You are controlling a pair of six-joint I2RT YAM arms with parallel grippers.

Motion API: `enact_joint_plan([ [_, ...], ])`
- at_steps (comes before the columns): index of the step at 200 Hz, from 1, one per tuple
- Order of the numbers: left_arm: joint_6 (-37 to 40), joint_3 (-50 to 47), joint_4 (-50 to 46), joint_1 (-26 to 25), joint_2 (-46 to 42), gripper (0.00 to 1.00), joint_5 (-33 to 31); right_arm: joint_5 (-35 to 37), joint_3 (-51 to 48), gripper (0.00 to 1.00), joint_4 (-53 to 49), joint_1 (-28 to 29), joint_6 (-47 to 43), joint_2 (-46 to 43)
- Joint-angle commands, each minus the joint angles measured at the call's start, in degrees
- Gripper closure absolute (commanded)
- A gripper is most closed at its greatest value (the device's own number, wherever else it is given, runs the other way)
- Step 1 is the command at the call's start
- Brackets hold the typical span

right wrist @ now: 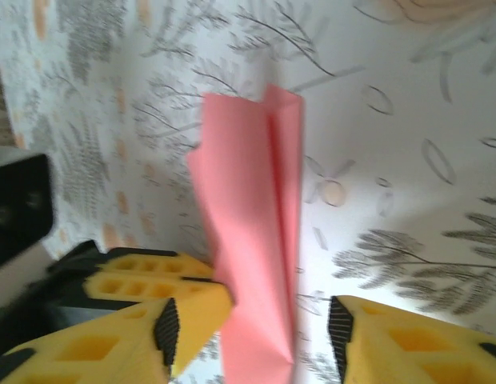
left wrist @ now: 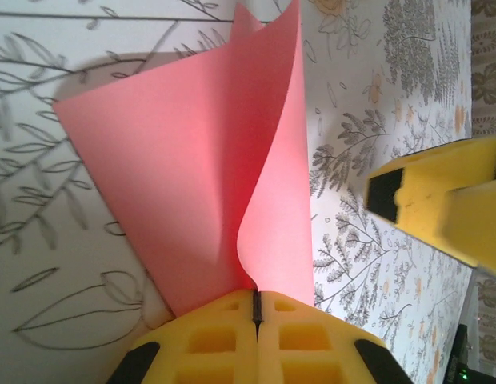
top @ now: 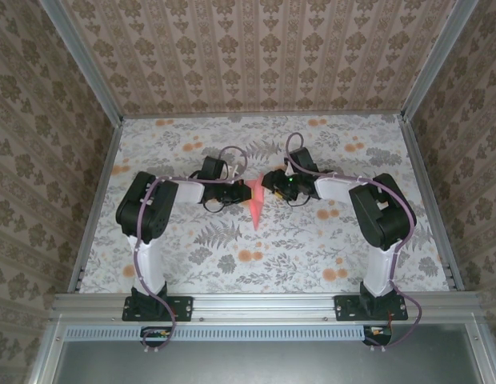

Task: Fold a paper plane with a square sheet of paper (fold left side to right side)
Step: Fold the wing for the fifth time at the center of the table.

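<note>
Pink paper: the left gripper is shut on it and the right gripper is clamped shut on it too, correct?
No. The left gripper is shut on the pink paper, but the right gripper is open: the right wrist view shows its fingers apart, one on each side of the paper.

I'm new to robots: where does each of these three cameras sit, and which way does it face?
Top external: fixed above and behind the arm bases, looking down on the floral table; the left arm and right arm both show.
Left wrist: on the left arm, looking along its own yellow jaws, shut on the pink paper.
Right wrist: on the right arm, looking past its own open jaws, the paper between them.
Shared: all three see the paper; the left wrist view also catches one right jaw.
</note>
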Motion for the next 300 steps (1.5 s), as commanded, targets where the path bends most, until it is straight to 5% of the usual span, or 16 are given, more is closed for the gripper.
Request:
enact_joint_plan([
  [1, 2.7, 0.7, -1.3, 1.6, 0.0, 1.0, 1.1, -1.3, 3.4, 0.39, -1.0, 0.1, 2.5, 2.5],
  [47, 2.4, 0.8, -1.3, 1.7, -0.4, 1.0, 1.0, -2.8, 8.2, 0.35, -1.2, 0.4, 3.5, 7.2],
  [185, 2.2, 1.0, -1.5, 1.7, -0.4, 1.0, 0.9, -2.2, 16.0, 0.42, -4.0, 1.7, 3.0, 13.5],
  [300, 4.4, 1.0, -3.5, 2.2, -3.1, 1.0, 0.0, 1.3, 21.4, 0.42, -17.5, 2.8, -1.2, 17.8],
])
